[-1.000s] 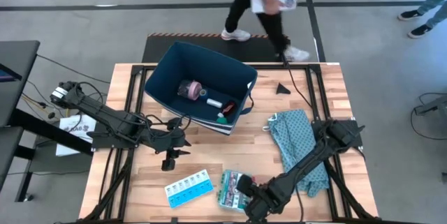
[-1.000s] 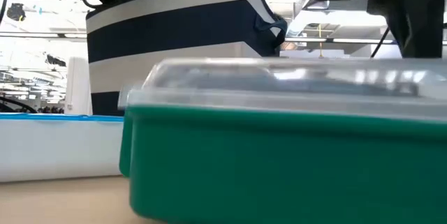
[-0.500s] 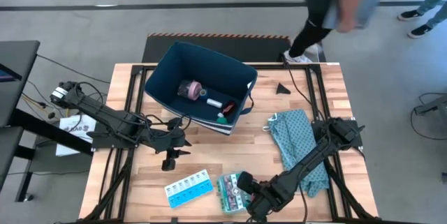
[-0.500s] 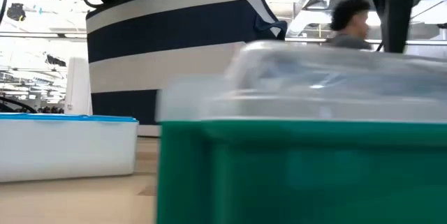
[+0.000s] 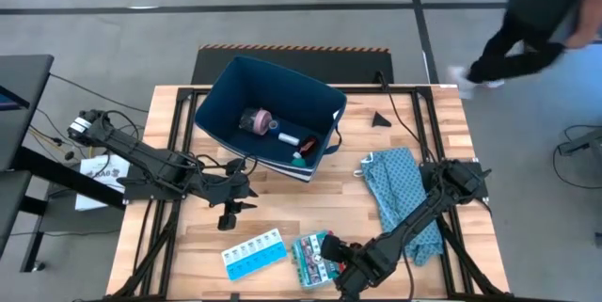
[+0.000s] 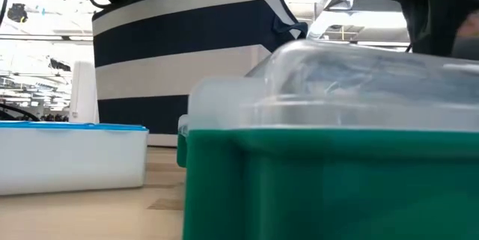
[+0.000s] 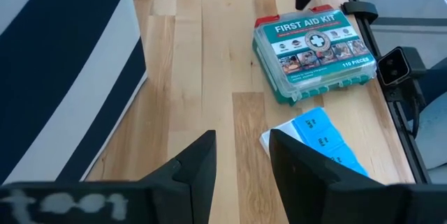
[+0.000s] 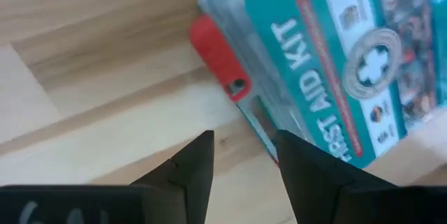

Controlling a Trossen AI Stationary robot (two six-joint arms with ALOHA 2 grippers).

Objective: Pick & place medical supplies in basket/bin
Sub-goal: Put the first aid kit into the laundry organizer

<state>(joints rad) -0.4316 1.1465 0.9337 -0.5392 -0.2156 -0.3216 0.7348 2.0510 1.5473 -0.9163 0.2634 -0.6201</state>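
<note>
The green-and-red first aid kit [image 5: 310, 255] lies flat near the table's near edge and fills the low view [image 6: 329, 188]. The light-blue pill organizer [image 5: 254, 253] lies to its left. The navy bin [image 5: 268, 119] stands at the far side with the pink roll [image 5: 254, 120] and small teal and white bits [image 5: 299, 156] inside. My right gripper [image 5: 337, 266] is open and low at the kit's right side, by its red-latch edge [image 8: 220, 56]. My left gripper [image 5: 229, 213] hovers open between bin and organizer [image 7: 241, 140]. My right gripper [image 8: 241, 144] stands slanting down at the kit's long edge just below the red latch [image 8: 220, 56]. The kit lies flat on the table. Whether a finger touches that edge, I cannot tell.
A blue-green patterned cloth [image 5: 400, 194] lies on the table's right part under the right arm. A small black triangle [image 5: 380, 119] sits near the far right. A person [image 5: 536, 29] walks beyond the far right corner. Bare wood shows between bin and kit.
The kit has turned on the table and slid a little: in the low view it has shifted rightward and one corner now faces the camera. My right gripper has stayed low beside it. The person has walked from behind the bin off toward the right.
</note>
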